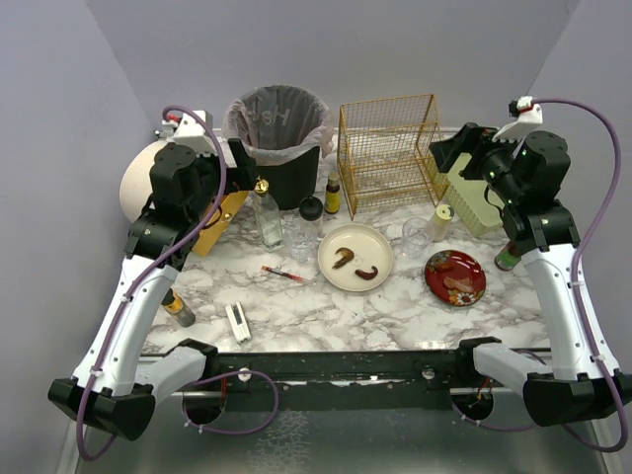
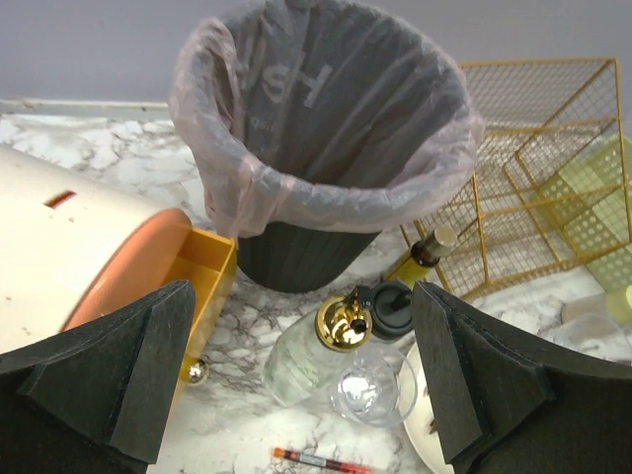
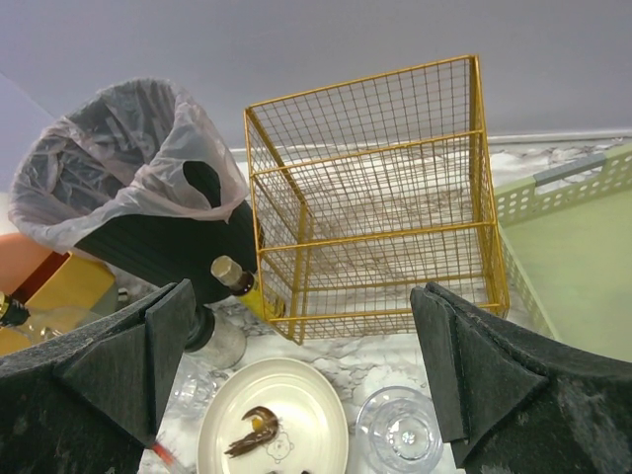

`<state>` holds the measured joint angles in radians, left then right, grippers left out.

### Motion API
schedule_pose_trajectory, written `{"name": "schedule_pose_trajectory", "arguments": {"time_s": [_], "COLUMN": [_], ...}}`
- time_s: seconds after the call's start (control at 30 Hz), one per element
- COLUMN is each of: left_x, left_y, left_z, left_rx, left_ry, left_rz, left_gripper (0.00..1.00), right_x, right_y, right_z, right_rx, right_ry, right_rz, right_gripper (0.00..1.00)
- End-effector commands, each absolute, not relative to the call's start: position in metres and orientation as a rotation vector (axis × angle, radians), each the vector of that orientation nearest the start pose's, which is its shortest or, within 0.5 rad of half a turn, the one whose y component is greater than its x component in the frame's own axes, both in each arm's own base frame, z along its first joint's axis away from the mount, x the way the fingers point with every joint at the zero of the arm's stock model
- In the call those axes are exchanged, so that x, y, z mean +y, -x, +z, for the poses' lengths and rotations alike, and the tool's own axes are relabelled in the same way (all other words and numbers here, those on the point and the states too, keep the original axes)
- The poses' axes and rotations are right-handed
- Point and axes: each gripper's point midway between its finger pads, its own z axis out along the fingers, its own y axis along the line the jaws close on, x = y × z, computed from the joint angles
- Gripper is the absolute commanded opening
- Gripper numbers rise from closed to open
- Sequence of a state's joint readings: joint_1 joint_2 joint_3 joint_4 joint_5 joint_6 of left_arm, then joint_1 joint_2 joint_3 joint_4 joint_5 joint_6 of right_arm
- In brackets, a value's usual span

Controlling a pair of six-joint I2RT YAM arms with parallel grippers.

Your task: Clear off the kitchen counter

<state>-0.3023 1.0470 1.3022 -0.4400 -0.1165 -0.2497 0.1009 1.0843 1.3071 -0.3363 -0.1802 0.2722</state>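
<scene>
- Left gripper (image 2: 303,296) first: its two black fingers stand wide apart and hold nothing. It hangs over the far left corner of the white marble kitchen counter (image 1: 326,306) and looks down at the black bin with a pink bag (image 2: 306,262).
- And the other one?
- I see the right gripper (image 3: 303,296) spread wide too, with nothing in it. It hangs over the far right corner, above the pale green tray with little holes (image 1: 474,193), and it faces the gold wire basket (image 3: 377,197).
- So how much is left to do?
- I think nearly all of it. The counter fills the space in front of both arms, and lots of things sit on it.
- What could go wrong?
- My worry is the tall clear glass bottle with a gold pump top (image 2: 343,324). It stands just beside a clear drinking glass (image 2: 370,385) and a black-capped jar (image 2: 390,306), near the bin. If I bring the left fingers down carelessly, one finger could bump a neighbour and tip it. Glass could roll and break.
- Anything else?
- The cream round plate (image 1: 355,257) in the middle has brown scraps on it. If I tilt it on the way to the bin, the scraps may fall on the counter. The red round plate (image 1: 455,277) near the right edge could slip too. It lies flat and gives my fingers little to pinch.
</scene>
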Motion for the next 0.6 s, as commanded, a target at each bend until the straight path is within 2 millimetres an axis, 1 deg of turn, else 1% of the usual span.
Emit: {"name": "schedule_pose_trajectory", "arguments": {"time_s": [0.0,0.1,0.17,0.2,0.27,0.33,0.37,0.4,0.47,0.5,0.57], "left_x": [-0.109,-0.115,-0.118,-0.119,-0.12,-0.119,-0.117,-0.115,-0.111,-0.108,-0.099], "left_y": [-0.335,-0.337,-0.338,-0.338,-0.337,-0.337,-0.337,-0.338,-0.338,-0.337,-0.335], "left_z": [0.35,0.329,0.319,0.317,0.324,0.333,0.339,0.343,0.353,0.358,0.366], "left_rx": [1.789,1.82,1.836,1.839,1.819,1.79,1.777,1.769,1.759,1.756,1.746], "left_ry": [-0.017,-0.028,-0.035,-0.037,-0.043,-0.044,-0.033,-0.018,0.015,0.04,0.095], "left_rz": [-0.365,-0.386,-0.393,-0.395,-0.403,-0.402,-0.395,-0.388,-0.377,-0.372,-0.345], "left_gripper": [0.99,0.99,0.99,0.99,0.99,0.99,0.99,0.99,0.99,0.99,0.99], "right_x": [0.085,0.088,0.096,0.102,0.11,0.124,0.141,0.151,0.192,0.215,0.246], "right_y": [-0.353,-0.352,-0.35,-0.349,-0.351,-0.354,-0.351,-0.355,-0.351,-0.348,-0.345], "right_z": [0.377,0.371,0.368,0.366,0.36,0.353,0.349,0.345,0.332,0.324,0.314], "right_rx": [1.73,1.741,1.745,1.75,1.774,1.783,1.784,1.787,1.809,1.823,1.819], "right_ry": [-0.001,0.015,0.091,0.128,0.172,0.193,0.23,0.232,0.314,0.356,0.382], "right_rz": [0.471,0.489,0.511,0.533,0.572,0.584,0.589,0.529,0.512,0.534,0.588], "right_gripper": [1.0,1.0,1.0,1.0,1.0,1.0,1.0,1.0,1.0,1.0,1.0]}}
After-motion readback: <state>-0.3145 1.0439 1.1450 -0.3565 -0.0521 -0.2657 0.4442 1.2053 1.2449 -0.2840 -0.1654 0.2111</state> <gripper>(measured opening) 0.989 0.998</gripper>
